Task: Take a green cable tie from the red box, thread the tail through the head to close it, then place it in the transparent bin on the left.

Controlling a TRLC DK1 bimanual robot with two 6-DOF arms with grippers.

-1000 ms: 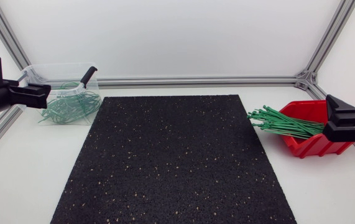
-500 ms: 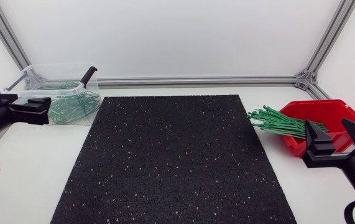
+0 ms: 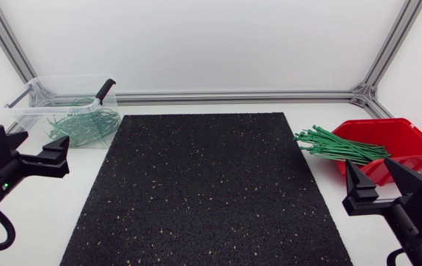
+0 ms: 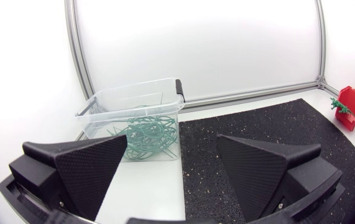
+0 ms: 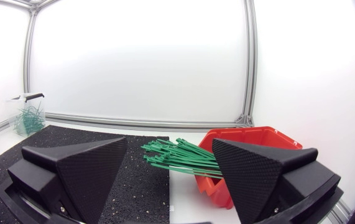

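— What lies ahead of the right gripper (image 5: 170, 142)?
— A red box (image 5: 252, 134), with green cable ties (image 5: 177, 157) spilling from it over the black mat (image 5: 137, 180). The gripper's fingers stand wide apart.

I see a white table (image 3: 55, 222) filling the frame; a black speckled mat (image 3: 207, 185) lies flat on it, covering the centre from mid-frame down to the lower edge; the transparent bin (image 3: 63, 85) stands on the bare surface at upper left, just off the mat's far left corner; the red box (image 3: 406, 139) sits on the table at mid right, apart from the mat's right edge.
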